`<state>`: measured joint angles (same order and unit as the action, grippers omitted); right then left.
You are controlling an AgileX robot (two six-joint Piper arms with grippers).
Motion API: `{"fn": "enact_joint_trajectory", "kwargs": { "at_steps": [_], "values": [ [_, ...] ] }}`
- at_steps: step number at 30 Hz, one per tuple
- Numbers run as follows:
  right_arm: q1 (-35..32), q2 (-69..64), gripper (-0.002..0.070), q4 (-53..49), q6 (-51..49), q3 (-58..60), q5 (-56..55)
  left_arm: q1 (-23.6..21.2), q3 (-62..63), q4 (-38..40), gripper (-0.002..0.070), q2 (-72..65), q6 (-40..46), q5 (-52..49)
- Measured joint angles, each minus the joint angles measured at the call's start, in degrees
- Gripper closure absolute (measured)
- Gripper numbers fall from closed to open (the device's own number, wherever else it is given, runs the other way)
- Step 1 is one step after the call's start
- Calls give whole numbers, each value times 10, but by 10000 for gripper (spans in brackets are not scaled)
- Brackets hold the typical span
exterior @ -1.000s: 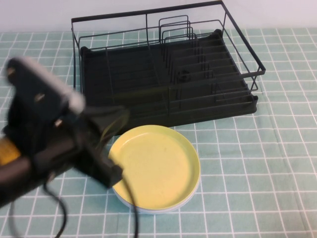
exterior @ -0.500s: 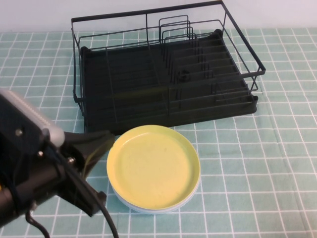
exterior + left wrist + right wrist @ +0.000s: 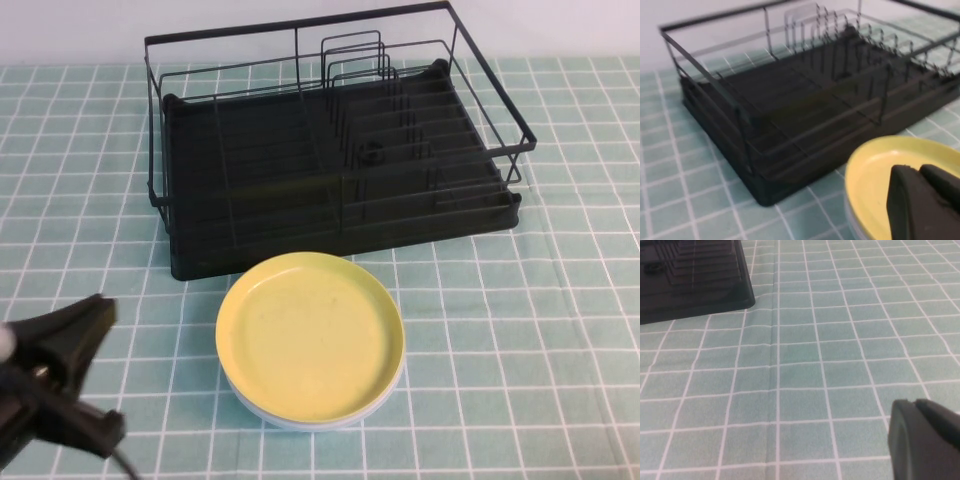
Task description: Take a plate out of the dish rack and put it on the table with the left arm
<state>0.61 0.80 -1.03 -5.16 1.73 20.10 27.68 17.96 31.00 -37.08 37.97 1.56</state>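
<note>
Plain, pale wall (image 3: 80, 25) at the back, faintly lilac, meeting the far edge of the table (image 3: 560, 350). Over the table, a mint-green cloth (image 3: 850, 330) crossed by white grid lines, lying flat right up to the wall. One long crease (image 3: 776, 365) in the cloth, plain in the right wrist view. Soft, even light throughout, with only faint, blurred shadows on the green. Floor and rest of the room out of view.
</note>
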Motion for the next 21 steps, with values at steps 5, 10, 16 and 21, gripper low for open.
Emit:
{"fn": "enact_joint_trajectory", "kwargs": {
  "at_steps": [5, 10, 16, 21],
  "values": [
    [0, 0, 694, 0, 0, 0, 0, -12, -82, -101, 676, 85, -79, 87],
    [0, 0, 694, 0, 0, 0, 0, -91, -176, -150, 676, 200, -189, 107],
    [0, 0, 694, 0, 0, 0, 0, -204, -194, -264, 676, 325, -251, -32],
    [0, 0, 694, 0, 0, 0, 0, -247, -194, -298, 676, 376, -313, -168]
  ]
}}
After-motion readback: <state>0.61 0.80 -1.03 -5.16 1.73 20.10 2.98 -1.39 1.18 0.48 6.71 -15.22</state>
